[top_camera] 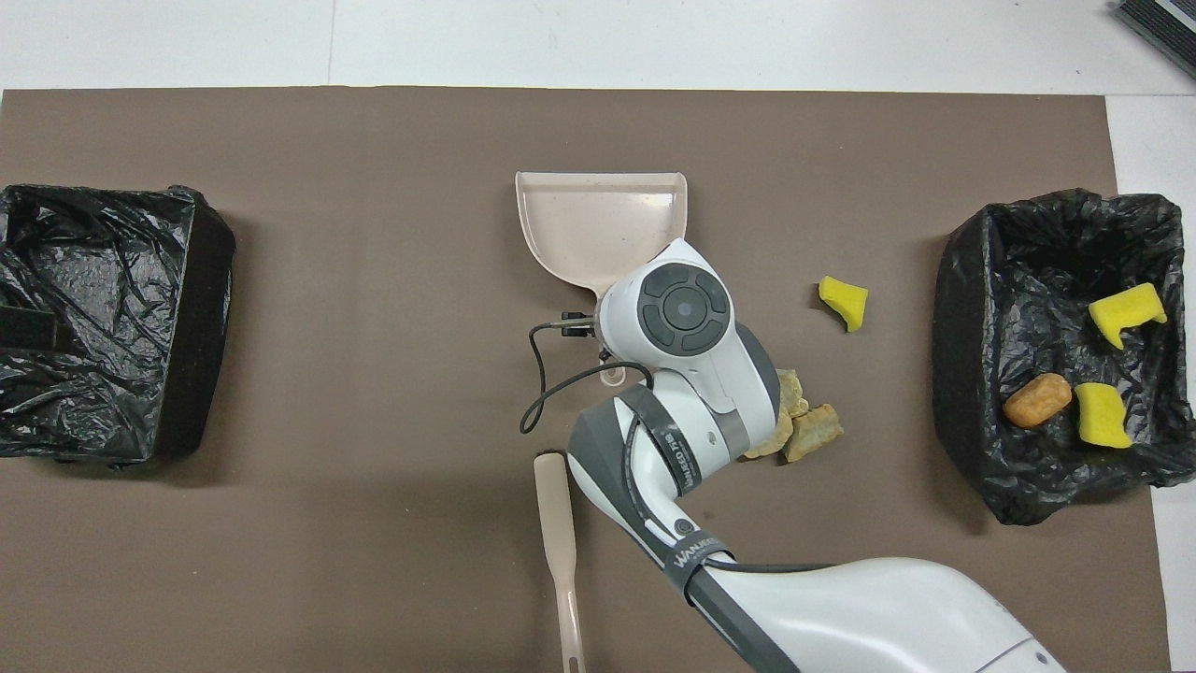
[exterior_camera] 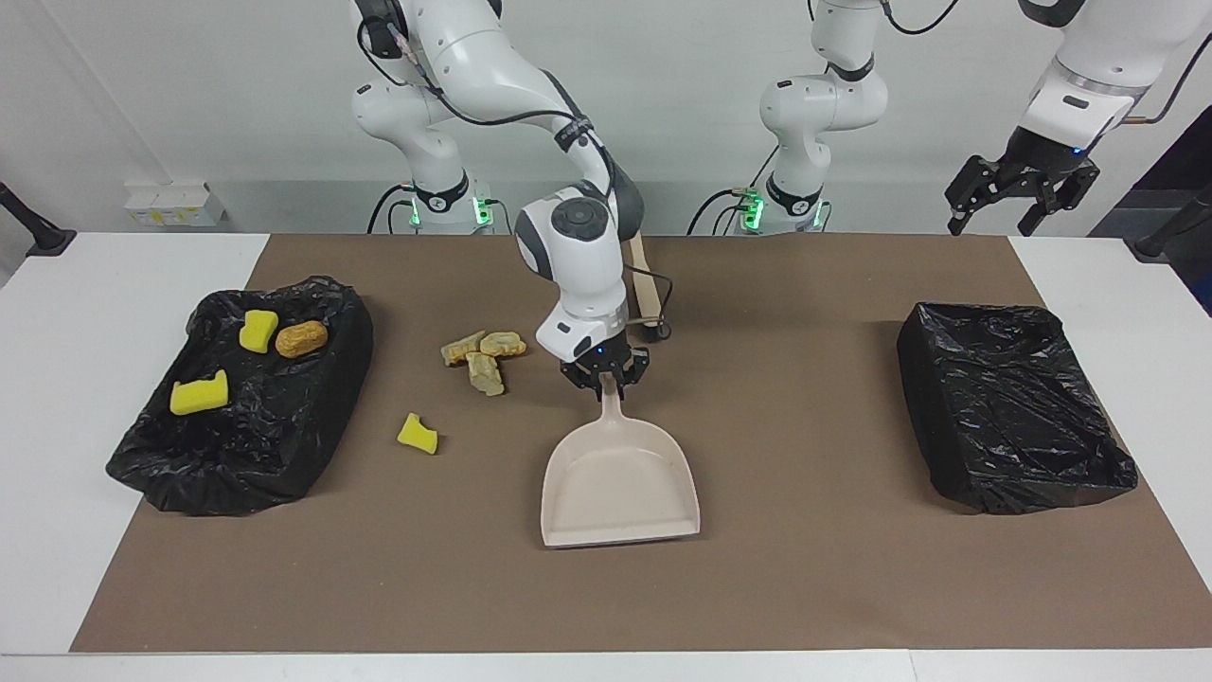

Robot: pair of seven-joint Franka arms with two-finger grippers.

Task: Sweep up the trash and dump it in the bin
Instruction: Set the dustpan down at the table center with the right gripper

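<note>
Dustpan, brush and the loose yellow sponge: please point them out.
Dustpan point(exterior_camera: 620, 483), facing view, middle of its pan.
Brush point(top_camera: 557, 516), overhead view, on its handle.
Sponge point(exterior_camera: 418, 434), facing view, its middle.

The right arm bends forward and down over the desk's middle, its right gripper point(exterior_camera: 604, 376) pointing down with jaws clamped tight, while the left gripper point(exterior_camera: 1021, 199) waits raised, jaws spread.
</note>
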